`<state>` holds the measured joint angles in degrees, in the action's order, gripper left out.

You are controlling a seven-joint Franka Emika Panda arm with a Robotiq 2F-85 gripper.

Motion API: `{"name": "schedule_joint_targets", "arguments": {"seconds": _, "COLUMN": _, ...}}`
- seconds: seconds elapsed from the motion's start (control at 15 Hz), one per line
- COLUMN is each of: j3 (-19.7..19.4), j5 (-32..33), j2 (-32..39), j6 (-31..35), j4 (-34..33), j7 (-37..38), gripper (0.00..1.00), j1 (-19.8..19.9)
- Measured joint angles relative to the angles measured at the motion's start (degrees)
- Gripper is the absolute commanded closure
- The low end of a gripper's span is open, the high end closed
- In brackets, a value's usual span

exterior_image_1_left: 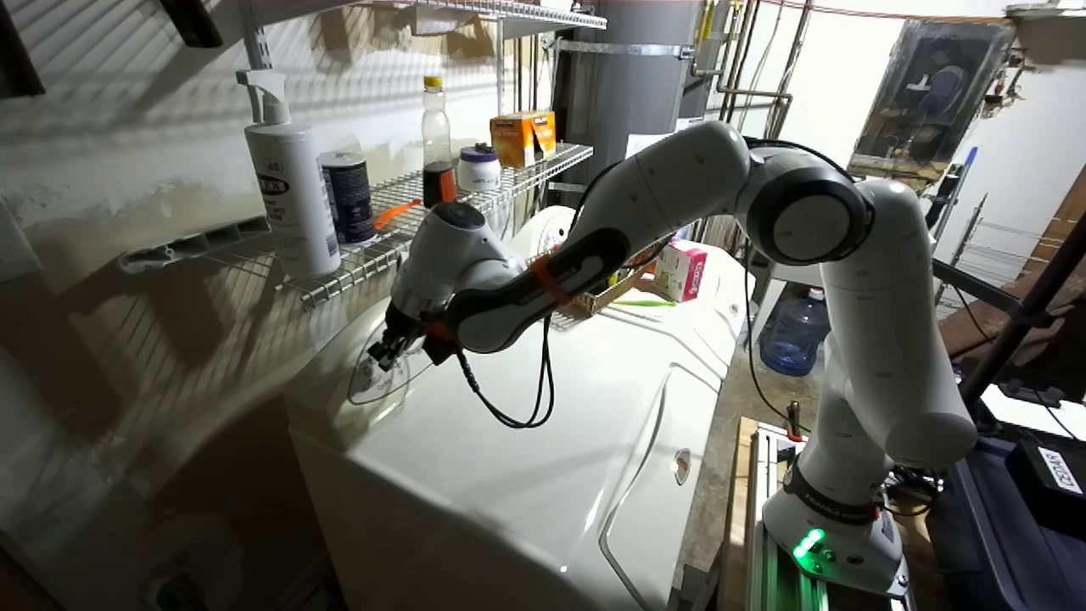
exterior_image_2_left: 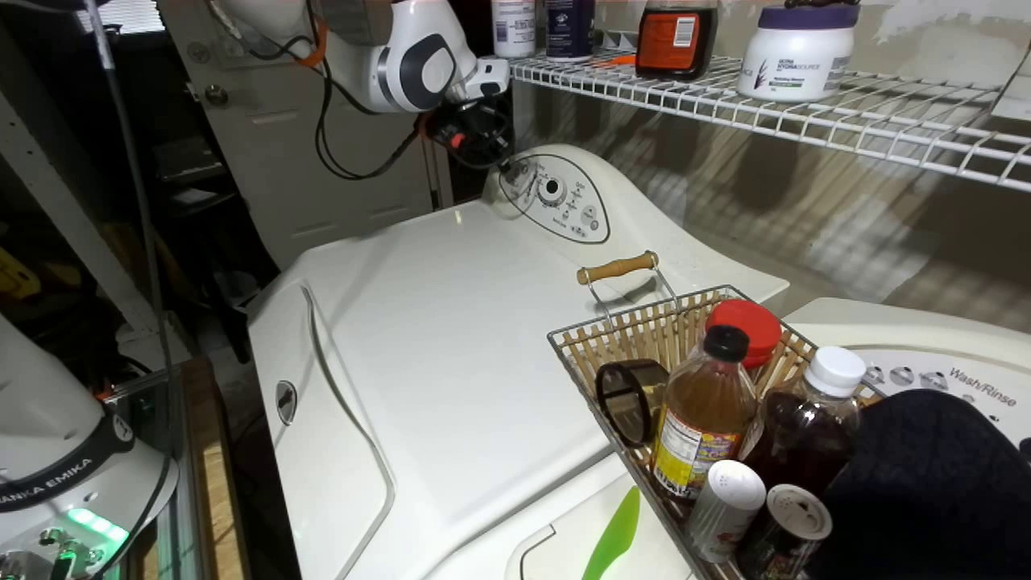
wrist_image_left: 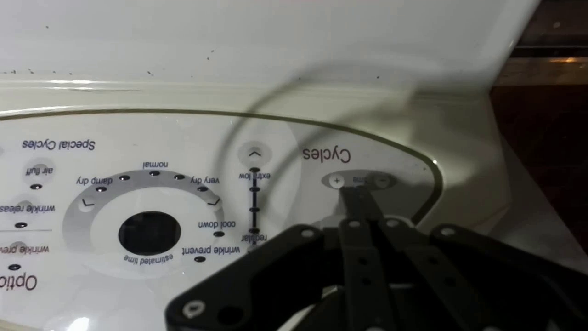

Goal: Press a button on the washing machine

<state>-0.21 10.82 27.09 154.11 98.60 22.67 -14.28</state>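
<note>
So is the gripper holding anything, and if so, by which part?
Nothing held: the gripper is shut with nothing visible in its grip, over the control panel.

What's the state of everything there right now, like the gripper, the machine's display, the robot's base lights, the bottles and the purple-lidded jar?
Gripper: shut, tip near the plus button; contact unclear
Machine display: dark
Robot base lights: lit green
Black-capped bottle: standing, cap on
White-capped bottle: standing, cap on
Yellow-capped bottle: standing, cap on, partly filled
Purple-lidded jar: standing, lid on
Spray bottle: upright
</note>
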Motion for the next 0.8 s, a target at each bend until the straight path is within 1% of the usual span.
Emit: {"name": "schedule_joint_targets", "arguments": {"seconds": 0.8, "j3": -5.5, "j5": 0.5, "j2": 3.3, "j6": 3.0, "j4": -2.8, "j7": 0.0, "gripper": 1.00, "j1": -3.6}}
